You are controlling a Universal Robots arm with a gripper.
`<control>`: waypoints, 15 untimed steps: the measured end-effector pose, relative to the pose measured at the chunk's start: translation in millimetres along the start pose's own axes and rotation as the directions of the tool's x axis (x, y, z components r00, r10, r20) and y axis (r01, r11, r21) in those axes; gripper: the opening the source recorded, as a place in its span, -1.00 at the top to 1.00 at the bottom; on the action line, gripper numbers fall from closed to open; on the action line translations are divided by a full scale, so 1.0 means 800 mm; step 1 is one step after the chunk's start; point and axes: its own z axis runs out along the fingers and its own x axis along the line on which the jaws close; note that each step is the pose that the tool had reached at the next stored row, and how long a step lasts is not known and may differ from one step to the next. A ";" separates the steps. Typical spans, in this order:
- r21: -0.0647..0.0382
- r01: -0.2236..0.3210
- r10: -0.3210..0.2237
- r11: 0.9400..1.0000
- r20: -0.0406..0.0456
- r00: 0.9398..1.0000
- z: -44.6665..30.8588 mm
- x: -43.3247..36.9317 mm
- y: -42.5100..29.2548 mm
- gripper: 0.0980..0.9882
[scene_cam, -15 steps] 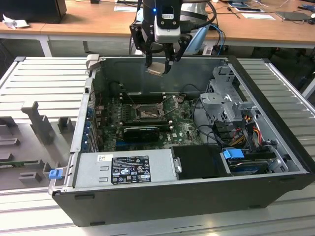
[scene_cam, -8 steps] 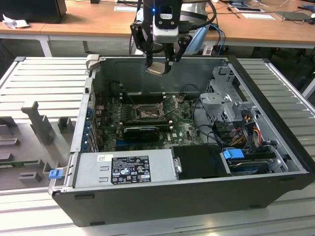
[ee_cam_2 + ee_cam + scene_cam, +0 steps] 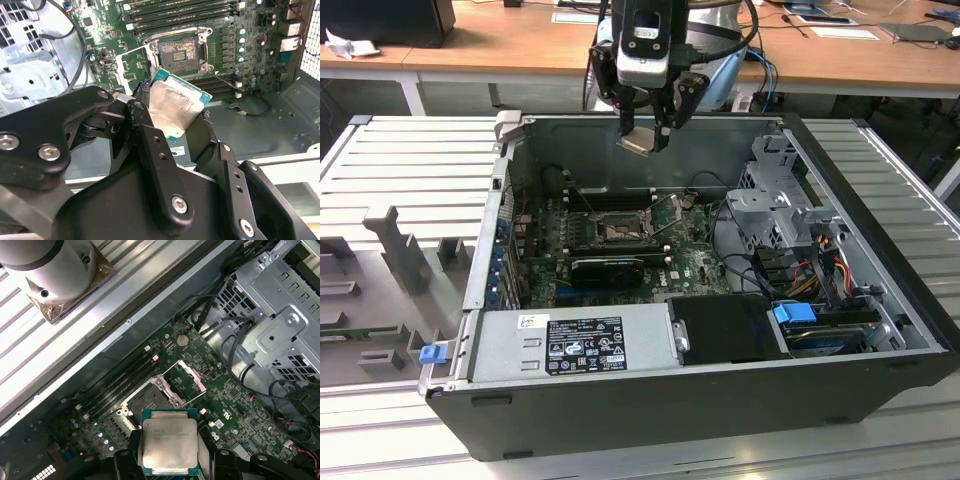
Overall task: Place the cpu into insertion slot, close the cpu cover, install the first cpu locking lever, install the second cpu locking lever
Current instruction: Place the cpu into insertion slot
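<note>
The claw (image 3: 645,140) hangs over the open computer case (image 3: 880,370), which lies on its side on the grey ribbed bench (image 3: 900,170). It is pinching the chip (image 3: 642,141) by two opposite edges, one black finger (image 3: 142,100) pressed on each side. In the exterior view the chip sits slightly tilted, level with the top edge of the case's far wall and well clear of the green board (image 3: 695,260) below.

In both wrist views the chip (image 3: 172,107) (image 3: 168,442) shows its pale silvery face with a thin green rim around it, and the claw (image 3: 173,114) (image 3: 168,452) grips it at the sides.

The socket (image 3: 618,230) lies well apart from the chip, at about six o'clock from the claw in the exterior view. Its dark contact grid (image 3: 179,54) is bare, and the cover (image 3: 132,64) (image 3: 187,380) is swung open, lying beside the socket (image 3: 150,399) on its hinged edge.

In the exterior view the row of long black memory slots (image 3: 610,198) runs just at twelve o'clock from the socket, and a long black card (image 3: 605,268) lies at six o'clock from it. The metal drive cage (image 3: 775,200) stands at three o'clock, and the grey power supply (image 3: 570,340) sits farther out at about six o'clock, against the case's near wall.
</note>
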 end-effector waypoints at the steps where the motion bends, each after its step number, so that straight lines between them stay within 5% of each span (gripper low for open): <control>1: 0.000 -0.012 0.012 1.000 0.001 1.000 0.0001 0.000 0.0000 0.03; 8: -0.003 -0.116 0.116 0.993 0.010 0.993 0.0004 0.000 -0.0001 0.03; 15: -0.007 -0.241 0.241 0.970 0.021 0.970 0.0010 0.000 -0.0002 0.03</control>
